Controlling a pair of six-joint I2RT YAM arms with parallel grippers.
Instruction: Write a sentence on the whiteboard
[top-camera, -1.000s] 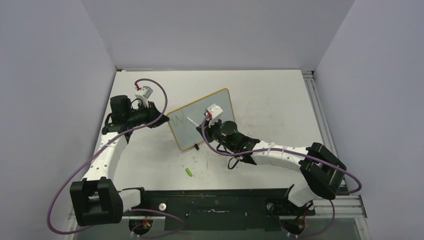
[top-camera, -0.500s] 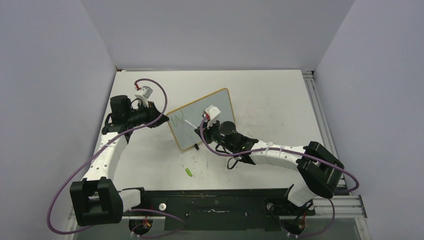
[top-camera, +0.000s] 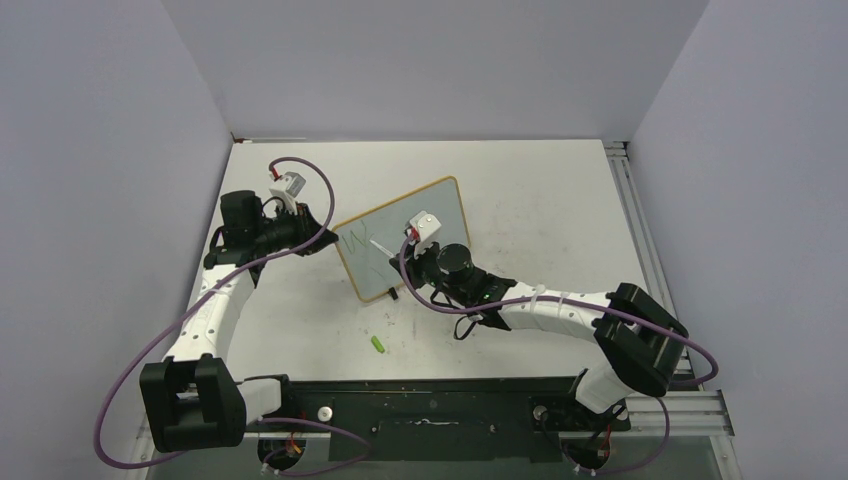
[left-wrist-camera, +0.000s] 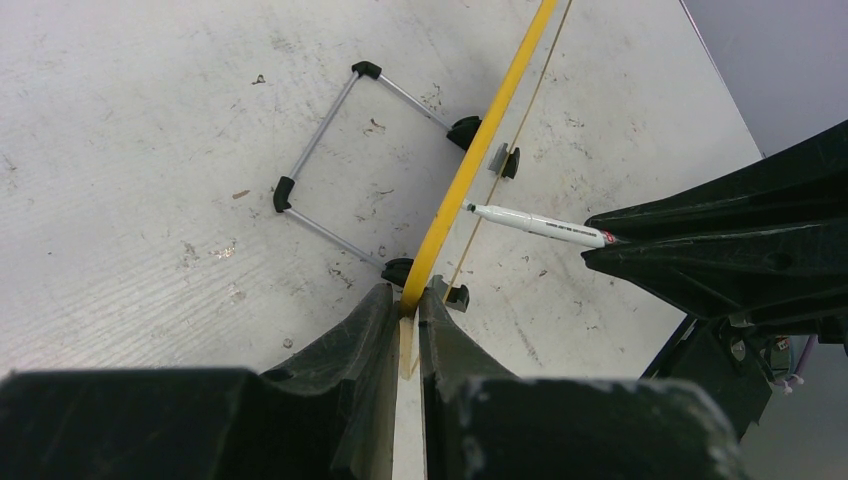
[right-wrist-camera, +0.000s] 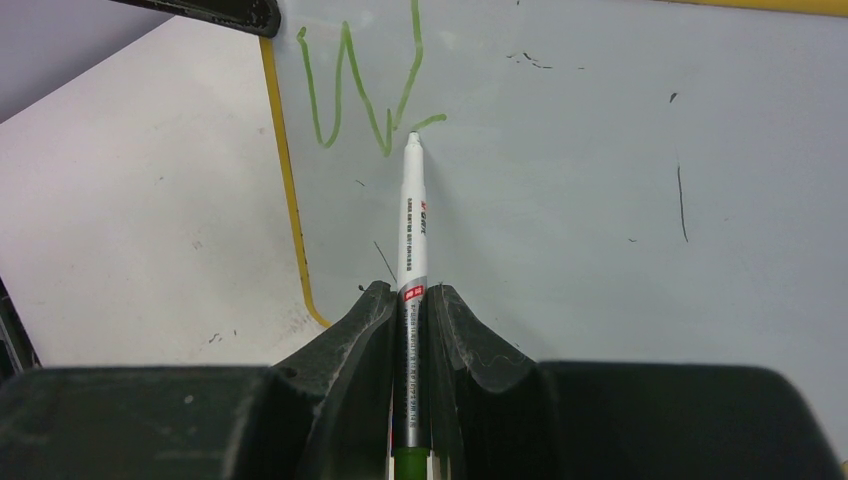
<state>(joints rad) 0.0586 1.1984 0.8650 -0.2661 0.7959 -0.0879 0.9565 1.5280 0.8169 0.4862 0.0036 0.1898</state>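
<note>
whiteboard (top-camera: 395, 225): upright on counter (top-camera: 540, 200), left of centre | left pincer (left-wrist-camera: 405, 300): clamped on its yellow frame edge | right pincer (right-wrist-camera: 410, 300): gripping marker (right-wrist-camera: 412, 210), tip at short stroke just after the W, green zigzag by board's left edge | small green piece (top-camera: 378, 344): counter, near side of board
</note>
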